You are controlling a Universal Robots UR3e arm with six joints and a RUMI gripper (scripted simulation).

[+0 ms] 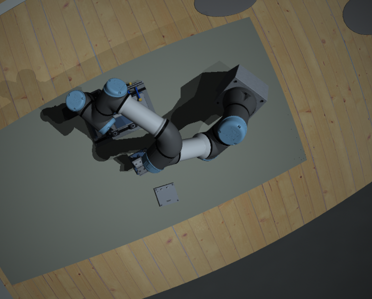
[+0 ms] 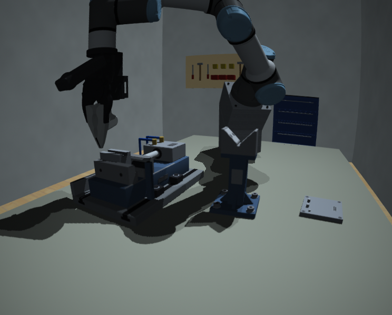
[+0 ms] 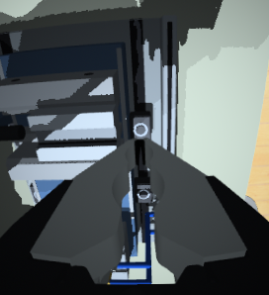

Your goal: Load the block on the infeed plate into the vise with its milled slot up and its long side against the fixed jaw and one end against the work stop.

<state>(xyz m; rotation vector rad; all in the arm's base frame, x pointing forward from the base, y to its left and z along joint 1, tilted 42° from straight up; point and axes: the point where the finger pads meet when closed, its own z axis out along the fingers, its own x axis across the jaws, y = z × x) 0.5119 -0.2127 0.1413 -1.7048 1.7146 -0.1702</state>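
My gripper (image 2: 99,145) is shut and empty, pointing straight down just above the near end of the vise (image 2: 135,176). In the wrist view the closed fingertips (image 3: 138,144) hang over the vise's side rail and one of its bolts (image 3: 140,130). A grey block (image 2: 116,155), apparently the part, lies low in the vise behind the near grey jaw (image 2: 113,171). I cannot tell where its slot faces. The air cylinder (image 2: 169,150) and its rod are at the far end. The infeed plate (image 2: 321,209) has nothing on it. From above, my arm hides most of the vise (image 1: 128,109).
The V-block (image 2: 238,138) stands on its blue post right of the vise and also shows from above (image 1: 138,164). The infeed plate (image 1: 166,194) lies near the table's front edge. The robot base (image 1: 244,93) is at the back right.
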